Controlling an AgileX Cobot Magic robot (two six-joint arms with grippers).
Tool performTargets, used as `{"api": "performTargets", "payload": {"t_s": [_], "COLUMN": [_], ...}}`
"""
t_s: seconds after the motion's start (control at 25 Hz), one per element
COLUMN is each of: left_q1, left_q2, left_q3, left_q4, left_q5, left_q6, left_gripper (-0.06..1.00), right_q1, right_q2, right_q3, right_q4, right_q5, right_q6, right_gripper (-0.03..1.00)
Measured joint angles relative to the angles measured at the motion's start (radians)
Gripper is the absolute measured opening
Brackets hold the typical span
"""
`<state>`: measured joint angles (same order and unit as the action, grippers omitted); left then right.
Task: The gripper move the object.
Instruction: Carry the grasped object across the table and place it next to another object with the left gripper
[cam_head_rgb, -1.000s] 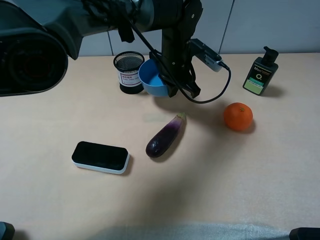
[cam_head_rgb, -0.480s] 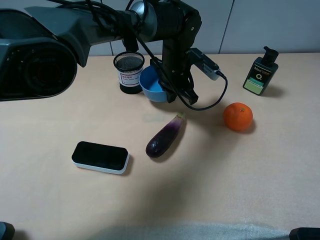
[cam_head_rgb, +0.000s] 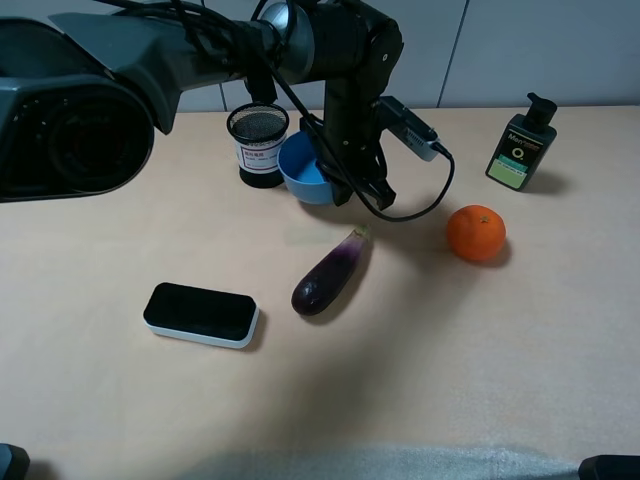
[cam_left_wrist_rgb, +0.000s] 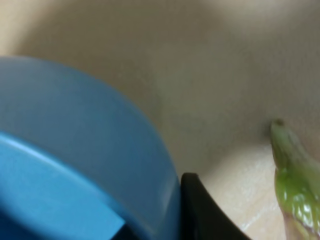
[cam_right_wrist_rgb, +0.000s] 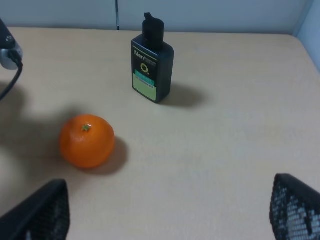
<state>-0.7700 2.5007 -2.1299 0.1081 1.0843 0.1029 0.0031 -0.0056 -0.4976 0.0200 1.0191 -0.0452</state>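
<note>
Clamped shut on the near-right rim of the blue bowl (cam_head_rgb: 303, 172), the left claw (cam_head_rgb: 343, 190) points steeply down from its black arm, and a black cable (cam_head_rgb: 425, 204) loops off it to the right above the table (cam_head_rgb: 470, 360). In the left wrist view one dark finger (cam_left_wrist_rgb: 202, 212) presses against the outside of the bowl's wall (cam_left_wrist_rgb: 75, 150), close under the rim.

The bowl is small, round and plain, in smooth blue plastic with no print or pattern. Its inside looks a shade lighter than its outer wall, and its mouth is a little wider than that of the black mesh cup (cam_head_rgb: 258, 145) that stands just beside it on the left. Whether the two touch is hard to tell. The bowl sits toward the back of the table, left of centre, its opening turned slightly toward the high camera; whether its base rests flat on the surface cannot be made out.

In front of the bowl lies a purple eggplant (cam_head_rgb: 330, 272), its green stem end (cam_left_wrist_rgb: 292, 170) pointing up toward the claw. A black device with a white base (cam_head_rgb: 200, 314) lies well to the left front. An orange (cam_head_rgb: 476, 233) and a dark pump bottle (cam_head_rgb: 520, 143) stand apart on the right.

The right claw (cam_right_wrist_rgb: 167, 212) hangs with its jaws spread wide, holding nothing, above the table well away from the orange.
</note>
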Motion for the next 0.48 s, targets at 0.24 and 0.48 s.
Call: {"api": "performTargets", "payload": {"t_s": [0.24,0.48], "left_q1": [0.000,0.000], "left_q2": [0.000,0.000], "left_q3": [0.000,0.000], "left_q4": [0.000,0.000], "left_q5": [0.002,0.003], "left_q6": [0.001,0.002], "left_gripper": [0.20,0.35], "right_q1": [0.000,0.000], "right_q2": [0.000,0.000], "right_q3": [0.000,0.000], "right_q4": [0.000,0.000], "right_q5": [0.000,0.000], "right_q6": [0.000,0.000], "right_gripper": [0.61,0.61]}}
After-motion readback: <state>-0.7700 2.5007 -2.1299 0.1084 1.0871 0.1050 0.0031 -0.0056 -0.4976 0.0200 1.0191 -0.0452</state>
